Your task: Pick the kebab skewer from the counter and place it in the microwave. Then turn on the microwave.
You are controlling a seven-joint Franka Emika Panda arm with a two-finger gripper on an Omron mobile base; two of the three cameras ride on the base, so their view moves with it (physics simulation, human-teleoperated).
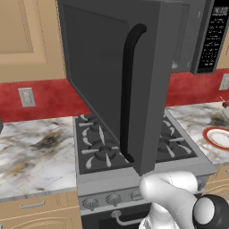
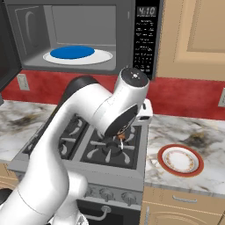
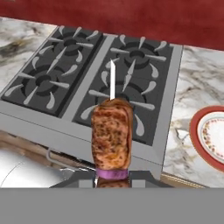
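The kebab skewer [image 3: 111, 138], a brown-reddish meat chunk with a thin pale stick pointing away, is held in my gripper [image 3: 112, 176], which is shut on its near end. It hangs above the stove's front right burner. In the right base view a small orange bit of the kebab skewer [image 2: 121, 137] peeks out under the hand, over the stove. The microwave [image 2: 79, 35] stands open above, with a blue disc on its white turntable [image 2: 72, 53]. Its door [image 1: 112, 80] swings out toward me, and the keypad panel [image 2: 144, 44] is at its right. The marble counter [image 2: 197, 132] flanks the stove.
The grey gas stove [image 3: 65, 78] lies below the hand. A red-rimmed white plate [image 2: 180, 160] sits on the counter to the right of the stove. The open microwave door with its black handle [image 1: 127, 89] juts over the stove's left half. Tan cabinets hang above on both sides.
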